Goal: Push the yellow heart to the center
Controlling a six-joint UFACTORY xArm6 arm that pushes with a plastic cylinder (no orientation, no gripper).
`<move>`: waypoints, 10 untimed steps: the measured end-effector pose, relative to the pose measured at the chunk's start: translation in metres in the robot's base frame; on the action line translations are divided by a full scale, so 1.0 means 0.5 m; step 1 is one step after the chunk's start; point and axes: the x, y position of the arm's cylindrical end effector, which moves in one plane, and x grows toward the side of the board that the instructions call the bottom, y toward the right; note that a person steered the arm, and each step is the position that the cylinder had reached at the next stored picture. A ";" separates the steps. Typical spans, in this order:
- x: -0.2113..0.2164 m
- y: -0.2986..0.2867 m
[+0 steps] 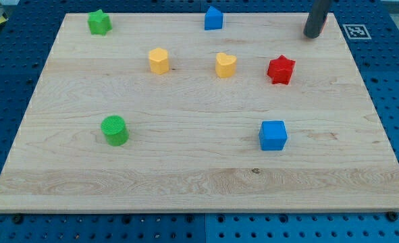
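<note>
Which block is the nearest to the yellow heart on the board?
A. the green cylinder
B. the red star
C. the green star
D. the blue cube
B: the red star sits just to the view's right of the yellow heart, nearer than any other option listed.

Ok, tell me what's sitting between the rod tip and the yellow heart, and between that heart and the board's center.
The red star sits close to the straight line from my tip, at the view's top right, to the yellow heart. From the heart down to the center, nothing visible stands in the way.
</note>
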 end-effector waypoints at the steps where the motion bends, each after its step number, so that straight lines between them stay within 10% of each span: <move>1: -0.001 0.001; 10: 0.171 -0.367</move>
